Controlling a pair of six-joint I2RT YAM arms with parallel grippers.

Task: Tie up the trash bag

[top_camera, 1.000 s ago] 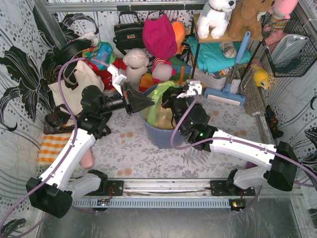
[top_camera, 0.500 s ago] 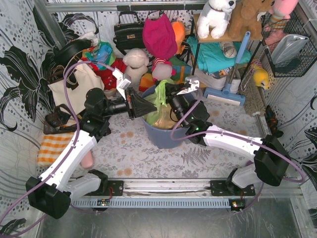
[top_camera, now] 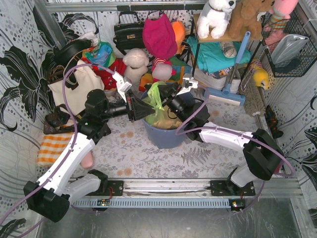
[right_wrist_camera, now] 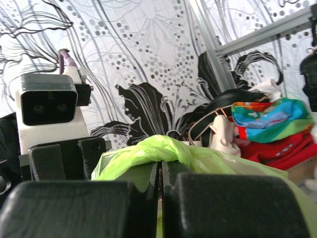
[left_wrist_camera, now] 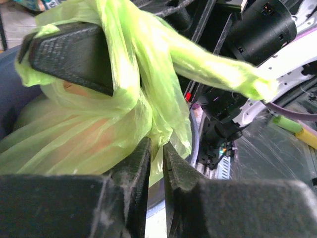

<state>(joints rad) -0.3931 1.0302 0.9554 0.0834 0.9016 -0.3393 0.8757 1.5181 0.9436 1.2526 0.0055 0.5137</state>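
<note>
The trash bag [top_camera: 157,99], thin light-green plastic with tan paper showing through, sits in a round blue-grey bin [top_camera: 166,136]. Its neck is twisted into a strand above the bin. My right gripper [top_camera: 164,92] is shut on that strand, and the right wrist view shows the green twist [right_wrist_camera: 163,148] lying over its closed jaws [right_wrist_camera: 160,166]. My left gripper [top_camera: 146,108] is at the bin's left rim. In the left wrist view its jaws [left_wrist_camera: 157,145] stand a narrow gap apart with a fold of the bag [left_wrist_camera: 99,129] at their tips. One of the right gripper's fingers [left_wrist_camera: 74,54] is wrapped in green film.
Plush toys [top_camera: 136,62], a black handbag [top_camera: 129,32] and a beige tote [top_camera: 79,87] crowd the space behind the bin. A shelf with teal cloth [top_camera: 213,54] and a blue-handled brush [top_camera: 233,79] stand at the back right. An orange checked cloth [top_camera: 52,146] lies at the left.
My right gripper has swung slightly left over the bin. My left gripper's jaws have parted slightly after being shut.
</note>
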